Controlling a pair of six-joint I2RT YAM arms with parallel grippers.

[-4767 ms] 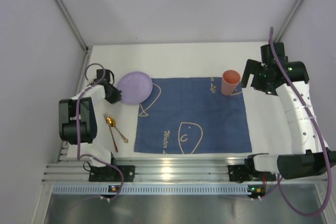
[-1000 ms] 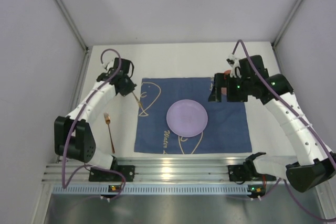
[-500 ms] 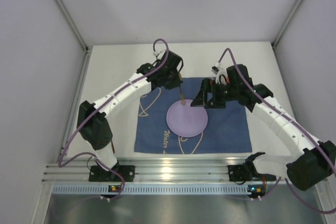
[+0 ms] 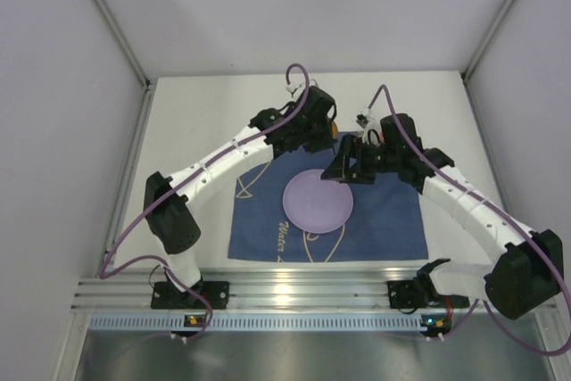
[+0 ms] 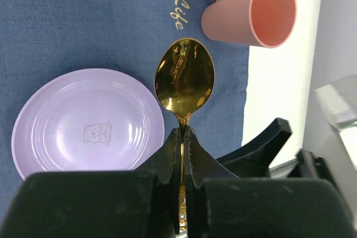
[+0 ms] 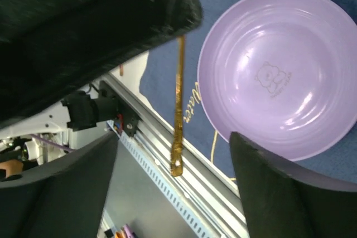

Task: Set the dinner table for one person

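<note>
My left gripper (image 4: pixel 314 131) is shut on the handle of a gold spoon (image 5: pixel 184 76) and holds it above the dark blue cloth (image 5: pixel 83 20), between the lilac plate (image 5: pixel 86 121) and the pink cup (image 5: pixel 251 12). The plate (image 4: pixel 317 200) lies in the middle of the cloth (image 4: pixel 384 220) on the white dinner table (image 4: pixel 205 104). The cup stands at the cloth's far right corner, mostly hidden under the arms in the top view. My right gripper (image 4: pixel 350 165) is open and empty, right beside the left one. In the right wrist view (image 6: pixel 173 185) the spoon handle (image 6: pixel 178 98) hangs between its fingers, next to the plate (image 6: pixel 279 76).
The two arms meet over the far half of the cloth. Grey walls enclose the table at the back and on both sides. An aluminium rail (image 4: pixel 294 296) runs along the near edge.
My left arm has swung right with the spoon, from the table's left side to beyond the plate, near the cup. The right gripper has moved left from the cup to meet it.
</note>
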